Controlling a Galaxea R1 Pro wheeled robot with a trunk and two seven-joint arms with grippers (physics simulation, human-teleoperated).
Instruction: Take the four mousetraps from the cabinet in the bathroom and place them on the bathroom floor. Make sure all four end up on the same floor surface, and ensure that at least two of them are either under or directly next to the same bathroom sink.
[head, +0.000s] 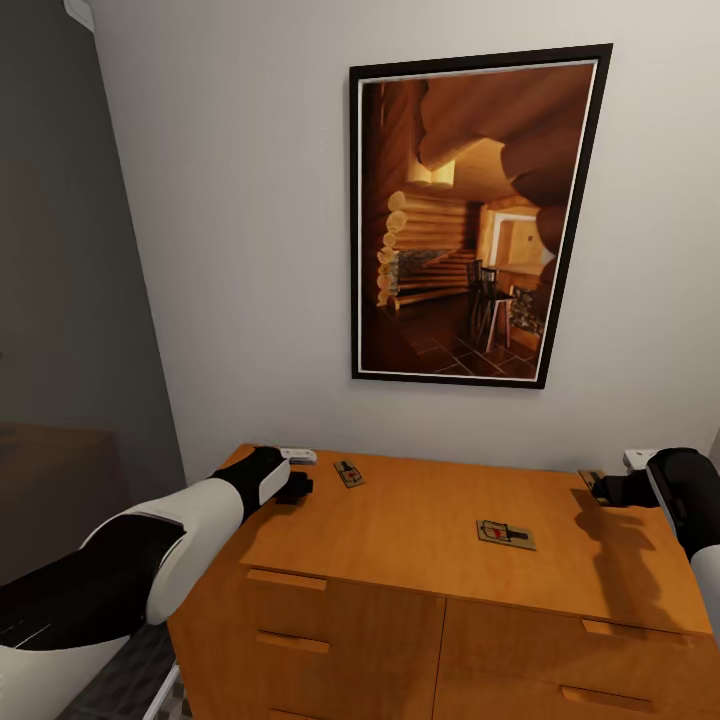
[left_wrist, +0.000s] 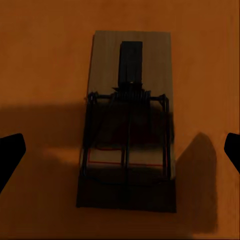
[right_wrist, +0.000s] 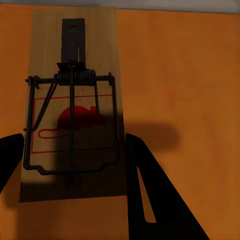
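A home room: framed log-cabin picture (head: 478, 215) on plain wall (head: 240, 250) above wooden cabinet (head: 420, 590).

Head camera looks down over the cabinet (head: 420, 520) top; both wrist cameras hang close above it.

Orange-brown cabinet (head: 420, 520), tan mousetraps (head: 505, 534) with red spots

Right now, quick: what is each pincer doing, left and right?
Left pincer: open, fingers wide apart either side of a mousetrap on the cabinet, not gripping.
Right pincer: closed on another mousetrap, fingers against both its sides.
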